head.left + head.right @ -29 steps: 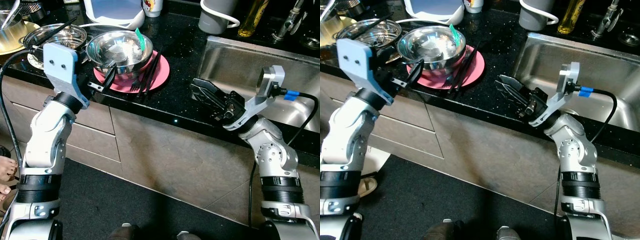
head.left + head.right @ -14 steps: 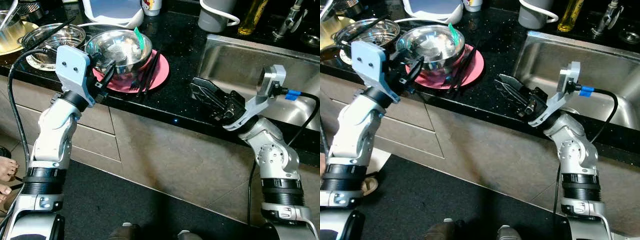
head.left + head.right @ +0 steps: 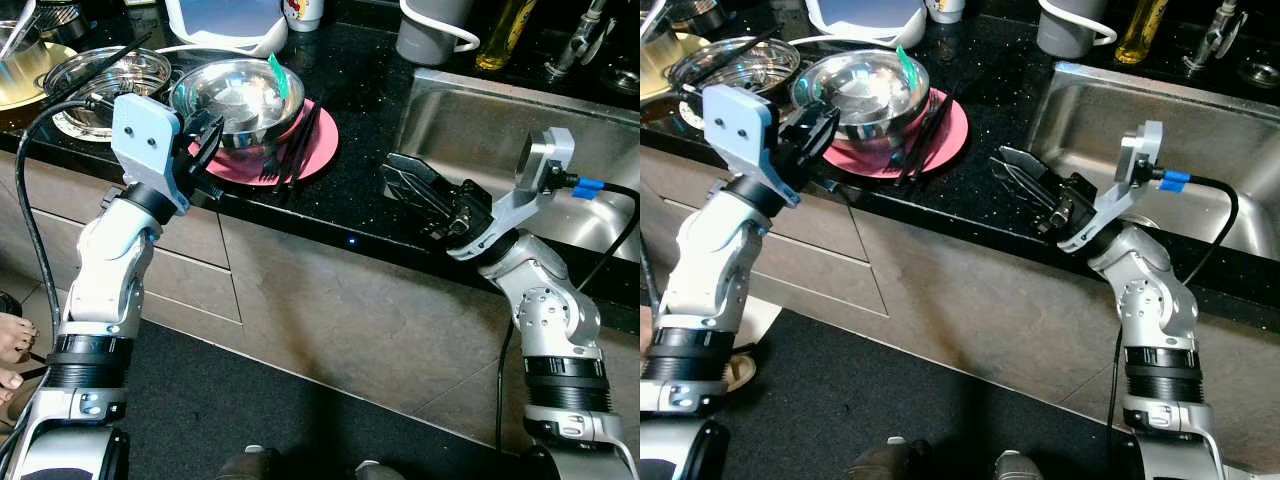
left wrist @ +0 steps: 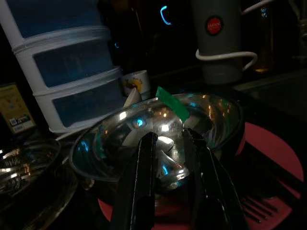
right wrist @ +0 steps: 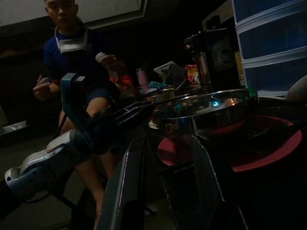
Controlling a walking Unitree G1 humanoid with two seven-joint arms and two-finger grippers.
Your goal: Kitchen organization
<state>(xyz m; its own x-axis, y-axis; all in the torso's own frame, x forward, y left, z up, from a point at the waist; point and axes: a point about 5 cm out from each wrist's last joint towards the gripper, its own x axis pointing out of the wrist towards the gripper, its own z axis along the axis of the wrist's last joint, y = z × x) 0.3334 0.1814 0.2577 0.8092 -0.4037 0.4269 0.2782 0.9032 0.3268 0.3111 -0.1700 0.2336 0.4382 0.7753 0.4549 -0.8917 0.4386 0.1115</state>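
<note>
A steel bowl (image 3: 235,95) stands on a pink plate (image 3: 318,150) on the black counter, with a green piece (image 3: 279,75) leaning inside it. Black chopsticks (image 3: 305,135) and a fork (image 3: 270,172) lie on the plate beside the bowl. My left gripper (image 3: 205,145) is at the bowl's near left rim, open, nothing between its fingers (image 4: 146,158). In the left wrist view the bowl (image 4: 120,139) sits straight ahead of it. My right gripper (image 3: 405,180) hovers open over the counter's front edge, between the plate and the sink.
A steel sink (image 3: 480,130) lies to the right. A second steel bowl (image 3: 105,72), a white drawer box (image 3: 225,25), a grey jug (image 3: 430,35) and an oil bottle (image 3: 500,40) line the counter. Bare feet (image 3: 10,340) show at left; a person (image 5: 72,52) sits beyond.
My left arm has barely moved, and its fingers are still at the bowl's rim. The right arm has stayed put.
</note>
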